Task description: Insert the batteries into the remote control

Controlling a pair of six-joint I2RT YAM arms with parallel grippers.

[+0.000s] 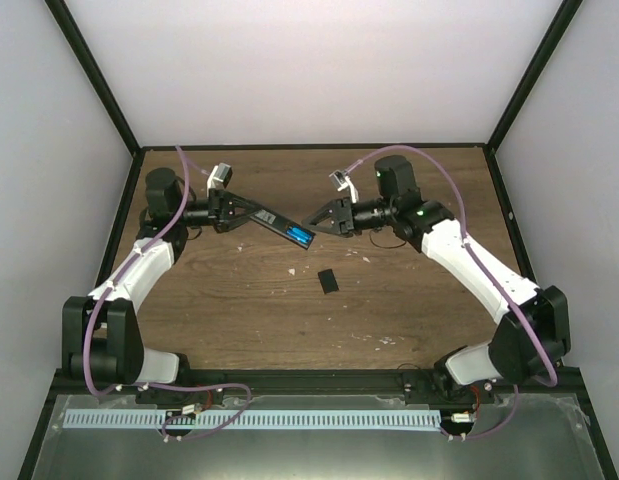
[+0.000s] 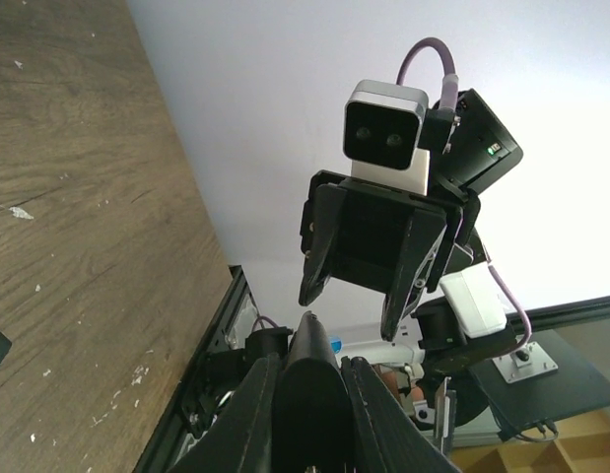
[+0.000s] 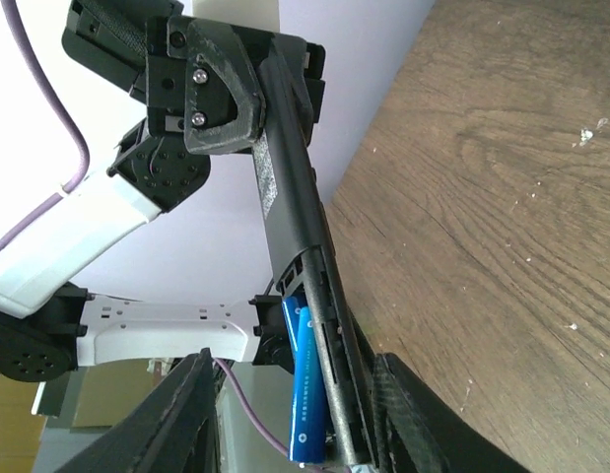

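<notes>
The remote control (image 1: 279, 224) is a slim black bar held in the air above the table, and my left gripper (image 1: 255, 212) is shut on its far-left end. Two blue batteries (image 3: 309, 394) lie side by side in the open slot at its other end; I cannot tell whether they sit fully down. My right gripper (image 3: 293, 363) is open and straddles that battery end, with one finger on each side. In the left wrist view the remote control (image 2: 314, 394) is seen end-on between my shut fingers (image 2: 247, 414), facing the right gripper (image 2: 352, 313).
A small squarish black cover piece (image 1: 329, 281) lies flat on the wooden table (image 1: 229, 310), nearer than the remote's battery end. White walls and a black frame (image 1: 99, 85) enclose the table. Both arm bases stand at the near edge.
</notes>
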